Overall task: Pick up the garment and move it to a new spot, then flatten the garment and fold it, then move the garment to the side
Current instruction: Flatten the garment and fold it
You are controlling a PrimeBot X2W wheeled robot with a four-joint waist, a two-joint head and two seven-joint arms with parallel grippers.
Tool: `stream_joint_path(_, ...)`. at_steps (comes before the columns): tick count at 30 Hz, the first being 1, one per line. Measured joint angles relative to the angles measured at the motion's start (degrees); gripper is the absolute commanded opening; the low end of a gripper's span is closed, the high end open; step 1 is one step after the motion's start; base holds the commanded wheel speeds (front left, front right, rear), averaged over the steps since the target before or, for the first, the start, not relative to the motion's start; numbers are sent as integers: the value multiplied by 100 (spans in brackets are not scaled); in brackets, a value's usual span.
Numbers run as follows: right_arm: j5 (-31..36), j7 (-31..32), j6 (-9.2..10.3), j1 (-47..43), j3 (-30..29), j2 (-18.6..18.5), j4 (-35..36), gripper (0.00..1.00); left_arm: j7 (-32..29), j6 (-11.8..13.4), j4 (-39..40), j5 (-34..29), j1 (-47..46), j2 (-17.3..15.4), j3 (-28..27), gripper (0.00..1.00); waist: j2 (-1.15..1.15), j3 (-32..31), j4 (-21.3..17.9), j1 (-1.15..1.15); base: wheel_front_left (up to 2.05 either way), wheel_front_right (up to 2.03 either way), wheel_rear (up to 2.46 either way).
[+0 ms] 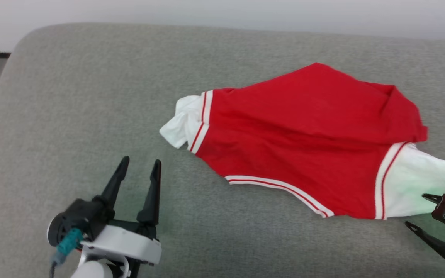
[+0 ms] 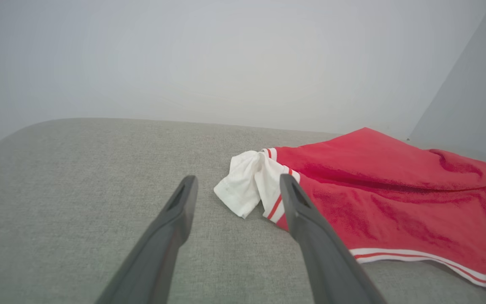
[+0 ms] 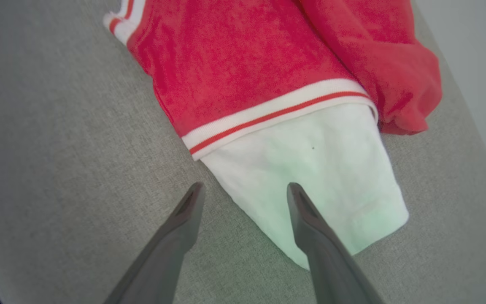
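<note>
Left gripper (image 1: 141,160) and right gripper (image 1: 415,209) gape empty; the red-and-white shirt (image 1: 303,143), centre-right, likely awaits flattening: next, pinch its ends.

Left tool (image 2: 238,185) spread wide, empty; garment (image 2: 378,198) on grey cushion (image 2: 78,177) just beyond.

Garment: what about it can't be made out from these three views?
Head view: the garment lies on the grey cushion, which hides its underside.
Left wrist view: its far white end is cut off by the right edge.
Right wrist view: its other end is cut off by the top edge.
</note>
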State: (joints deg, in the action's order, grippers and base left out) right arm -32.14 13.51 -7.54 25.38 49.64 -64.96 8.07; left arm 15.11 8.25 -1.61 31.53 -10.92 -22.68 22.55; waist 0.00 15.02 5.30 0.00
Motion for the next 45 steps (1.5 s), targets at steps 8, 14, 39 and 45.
stream_joint_path(8,-115,-169,1,639,1172,-44,-797,100,2,-604,-49,-892,372,684,-823,100,0,175,319,0,0,0,0)
stream_joint_path(14,-192,-497,-52,1133,1641,115,-1300,100,2,-967,-73,-1254,442,1021,-1330,100,0,319,393,0,0,0,0)
stream_joint_path(39,-357,-959,-49,1997,2281,848,-2068,0,-2226,-1578,-812,220,-3025,-2049,2515,100,0,441,-91,0,0,0,0)
stream_joint_path(45,-319,-922,-49,2172,2306,929,-1991,0,-2518,-1578,-1259,1040,-4413,-2364,3939,100,0,615,-242,0,0,0,0)
